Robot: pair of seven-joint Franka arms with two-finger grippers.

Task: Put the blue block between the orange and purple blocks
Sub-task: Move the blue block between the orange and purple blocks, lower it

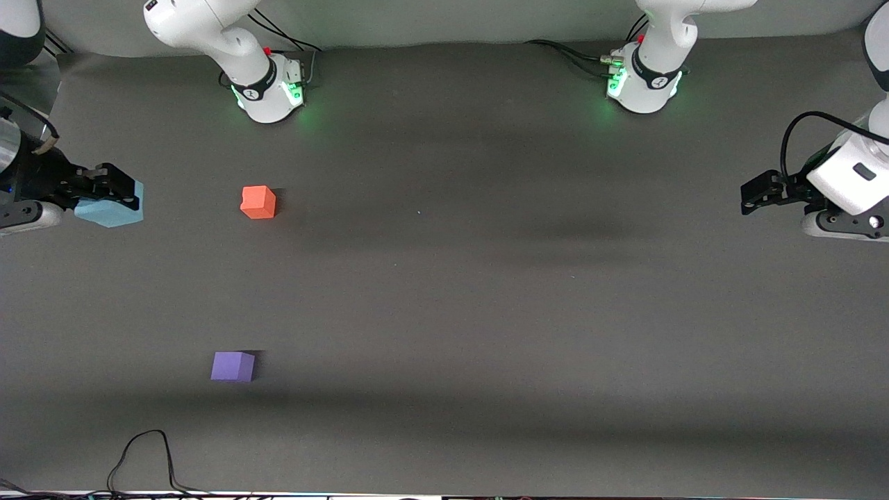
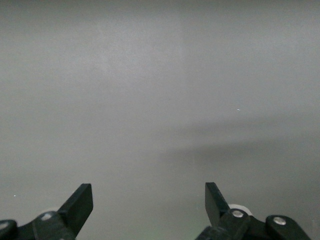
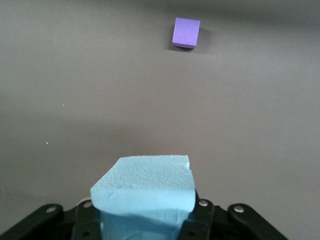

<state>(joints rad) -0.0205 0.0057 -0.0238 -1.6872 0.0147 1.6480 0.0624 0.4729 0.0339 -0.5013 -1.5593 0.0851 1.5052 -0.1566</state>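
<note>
**Blue foam in my right grip, two cubes waiting on the grey table**

Purple comes first, going from the front camera outward: the purple block (image 1: 233,366) sits on the dark grey table (image 1: 486,312), nearest to that camera, toward my right arm's end. My right wrist view picks it up too (image 3: 186,33), lying apart from what I carry. Farther from the camera, roughly in line with it, the orange block (image 1: 258,202) rests on the table — well apart from the purple one, with bare cloth between them.

My right gripper (image 1: 114,189) is up in the air over the edge of the table at my right arm's end, beside the orange block but apart from it. Its fingers are clamped tight on the blue block (image 1: 111,212) — the pale, grainy foam (image 3: 145,187) sticks out past them.

My left gripper (image 1: 753,194) waits over the table's other end, fingers (image 2: 80,202) spread wide, nothing between them.
</note>
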